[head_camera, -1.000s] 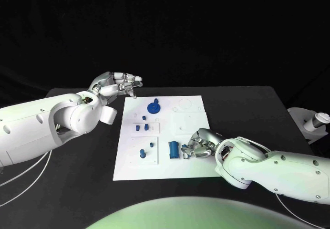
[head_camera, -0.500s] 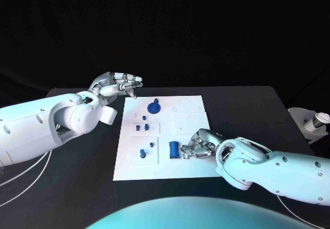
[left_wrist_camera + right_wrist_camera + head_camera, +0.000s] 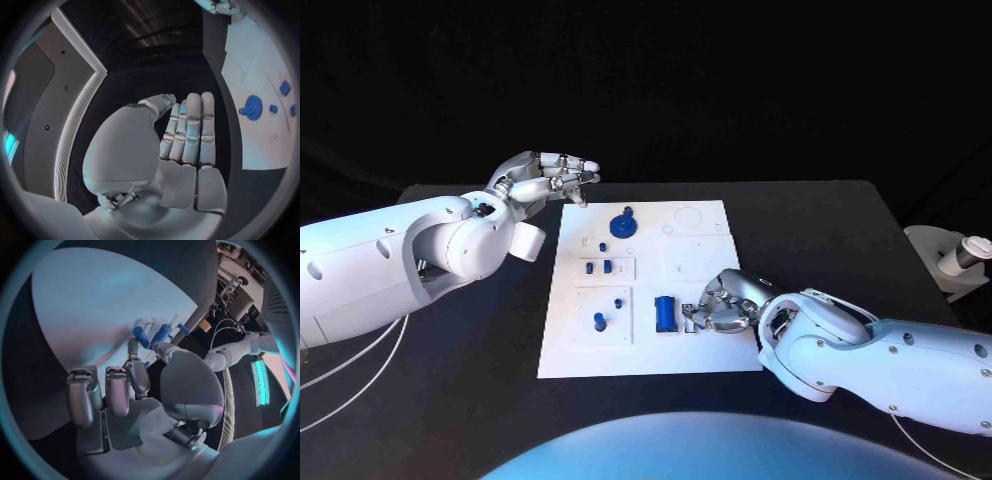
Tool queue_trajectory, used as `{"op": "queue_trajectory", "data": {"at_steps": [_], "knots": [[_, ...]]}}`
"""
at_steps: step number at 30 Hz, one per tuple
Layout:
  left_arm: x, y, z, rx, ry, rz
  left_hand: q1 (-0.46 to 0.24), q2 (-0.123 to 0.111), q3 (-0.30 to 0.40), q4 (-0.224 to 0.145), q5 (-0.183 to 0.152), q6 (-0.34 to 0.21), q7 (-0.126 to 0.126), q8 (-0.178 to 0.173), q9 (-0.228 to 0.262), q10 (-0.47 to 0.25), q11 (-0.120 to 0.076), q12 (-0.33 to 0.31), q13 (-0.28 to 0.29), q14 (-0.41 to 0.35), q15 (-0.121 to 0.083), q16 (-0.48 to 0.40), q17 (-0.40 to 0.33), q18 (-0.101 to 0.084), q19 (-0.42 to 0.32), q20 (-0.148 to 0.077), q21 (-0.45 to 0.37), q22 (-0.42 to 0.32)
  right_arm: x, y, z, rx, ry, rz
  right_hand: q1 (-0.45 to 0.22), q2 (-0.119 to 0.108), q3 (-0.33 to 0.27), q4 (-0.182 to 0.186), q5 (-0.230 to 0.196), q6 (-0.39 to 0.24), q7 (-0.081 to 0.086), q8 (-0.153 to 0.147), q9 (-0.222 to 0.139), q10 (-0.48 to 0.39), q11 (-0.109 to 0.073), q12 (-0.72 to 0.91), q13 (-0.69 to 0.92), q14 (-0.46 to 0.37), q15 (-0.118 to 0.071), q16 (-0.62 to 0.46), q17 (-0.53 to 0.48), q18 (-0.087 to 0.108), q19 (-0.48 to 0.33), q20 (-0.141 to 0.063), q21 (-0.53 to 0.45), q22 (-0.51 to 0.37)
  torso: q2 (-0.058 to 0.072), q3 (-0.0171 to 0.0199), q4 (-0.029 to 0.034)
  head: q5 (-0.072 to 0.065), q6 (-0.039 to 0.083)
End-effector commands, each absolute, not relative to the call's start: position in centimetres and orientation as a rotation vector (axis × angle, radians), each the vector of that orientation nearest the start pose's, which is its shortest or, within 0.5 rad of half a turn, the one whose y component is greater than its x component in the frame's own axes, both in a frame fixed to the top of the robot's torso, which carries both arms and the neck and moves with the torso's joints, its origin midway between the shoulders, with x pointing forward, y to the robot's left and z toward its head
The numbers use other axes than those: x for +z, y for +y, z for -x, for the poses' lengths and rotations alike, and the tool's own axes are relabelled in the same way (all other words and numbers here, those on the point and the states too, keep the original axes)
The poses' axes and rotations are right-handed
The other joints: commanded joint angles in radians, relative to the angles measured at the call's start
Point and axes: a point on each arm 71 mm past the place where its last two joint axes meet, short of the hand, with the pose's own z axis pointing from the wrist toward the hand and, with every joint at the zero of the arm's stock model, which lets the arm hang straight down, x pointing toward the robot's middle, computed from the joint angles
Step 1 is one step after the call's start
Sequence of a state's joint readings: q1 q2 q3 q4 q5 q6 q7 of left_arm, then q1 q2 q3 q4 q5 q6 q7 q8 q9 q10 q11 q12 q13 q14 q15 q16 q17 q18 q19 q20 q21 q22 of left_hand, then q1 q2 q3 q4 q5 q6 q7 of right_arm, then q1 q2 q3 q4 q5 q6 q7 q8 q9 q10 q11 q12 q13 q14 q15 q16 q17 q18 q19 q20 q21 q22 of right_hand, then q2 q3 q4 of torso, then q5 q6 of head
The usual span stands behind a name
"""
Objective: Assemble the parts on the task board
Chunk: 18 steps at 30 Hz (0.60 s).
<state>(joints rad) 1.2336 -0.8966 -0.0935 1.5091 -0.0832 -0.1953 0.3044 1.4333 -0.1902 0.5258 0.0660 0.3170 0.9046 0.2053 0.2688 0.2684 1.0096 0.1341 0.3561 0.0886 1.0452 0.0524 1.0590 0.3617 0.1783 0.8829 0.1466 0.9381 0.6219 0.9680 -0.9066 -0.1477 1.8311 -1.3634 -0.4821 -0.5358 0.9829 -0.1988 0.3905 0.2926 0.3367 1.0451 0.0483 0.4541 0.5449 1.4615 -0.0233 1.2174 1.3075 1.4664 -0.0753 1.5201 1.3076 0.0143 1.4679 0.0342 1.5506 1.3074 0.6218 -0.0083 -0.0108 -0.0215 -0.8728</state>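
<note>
A small blue part [image 3: 691, 321] is pinched at the fingertips of the right hand [image 3: 726, 305] over the task board [image 3: 697, 350], while the left hand [image 3: 542, 178], fingers curled together, is held empty beyond the board's far corner.

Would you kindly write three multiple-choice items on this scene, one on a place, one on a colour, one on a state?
1. Where is the right hand?
A. over the near right part of the white board
B. off the table
C. over the board's far left corner

2. What colour is the round part at the board's far end?
A. red
B. blue
C. yellow

3. What does the left hand hold?
A. the board
B. a screwdriver
C. nothing

Answers: 1 A, the head view shows it there, beside the upright blue block. 2 B, it is plainly blue. 3 C, its wrist view shows nothing in it.
</note>
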Motion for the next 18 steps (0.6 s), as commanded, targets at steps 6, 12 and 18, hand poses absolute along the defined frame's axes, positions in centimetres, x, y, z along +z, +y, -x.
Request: {"op": "queue_trajectory", "data": {"at_steps": [6,12,18], "knots": [[-18.56,23.11,-48.68,-1.517,1.592,1.036,0.009,0.005,0.004,-0.002,0.005,-0.008,-0.001,0.005,-0.001,-0.008,-0.001,0.004,-0.001,-0.010,0.000,0.002,-0.001,0.006,0.004,-0.003,0.005,0.002,-29.10,-17.52,-35.60,0.536,2.026,-0.210,0.081,0.034,0.014,-0.044,0.039,0.000,-0.004,-0.003,0.002,0.007,-0.005,0.002,0.065,0.084,-0.012,0.008,0.160,-0.011,0.096,-0.009,0.004,0.258,0.000,-0.0006,0.0001,0.000,0.000],[-18.57,23.09,-48.68,-1.516,1.593,1.036,0.010,0.005,0.005,-0.002,0.005,-0.008,-0.001,0.005,-0.001,-0.009,-0.001,0.004,-0.001,-0.010,0.000,0.002,-0.001,0.006,0.004,-0.003,0.006,0.002,-29.20,-17.36,-35.52,0.536,2.045,-0.186,0.170,0.042,0.065,-0.094,-0.105,-0.002,-0.008,-0.004,0.001,0.010,-0.008,0.007,0.070,0.086,-0.014,0.012,0.171,-0.012,0.098,-0.012,0.009,0.260,0.000,-0.0008,0.0011,-0.002,0.000],[-18.58,23.11,-48.68,-1.514,1.594,1.036,0.010,0.005,0.005,-0.002,0.005,-0.008,-0.001,0.005,-0.001,-0.009,-0.001,0.004,-0.001,-0.010,0.000,0.002,-0.001,0.006,0.004,-0.003,0.006,0.002,-29.25,-17.15,-35.46,0.547,2.057,-0.175,0.182,0.046,0.083,-0.102,-0.102,0.006,-0.010,-0.002,0.002,0.016,-0.010,0.021,0.079,0.090,-0.016,0.019,0.187,-0.013,0.100,-0.012,0.014,0.262,0.000,-0.0014,0.0006,-0.002,0.000]]}}
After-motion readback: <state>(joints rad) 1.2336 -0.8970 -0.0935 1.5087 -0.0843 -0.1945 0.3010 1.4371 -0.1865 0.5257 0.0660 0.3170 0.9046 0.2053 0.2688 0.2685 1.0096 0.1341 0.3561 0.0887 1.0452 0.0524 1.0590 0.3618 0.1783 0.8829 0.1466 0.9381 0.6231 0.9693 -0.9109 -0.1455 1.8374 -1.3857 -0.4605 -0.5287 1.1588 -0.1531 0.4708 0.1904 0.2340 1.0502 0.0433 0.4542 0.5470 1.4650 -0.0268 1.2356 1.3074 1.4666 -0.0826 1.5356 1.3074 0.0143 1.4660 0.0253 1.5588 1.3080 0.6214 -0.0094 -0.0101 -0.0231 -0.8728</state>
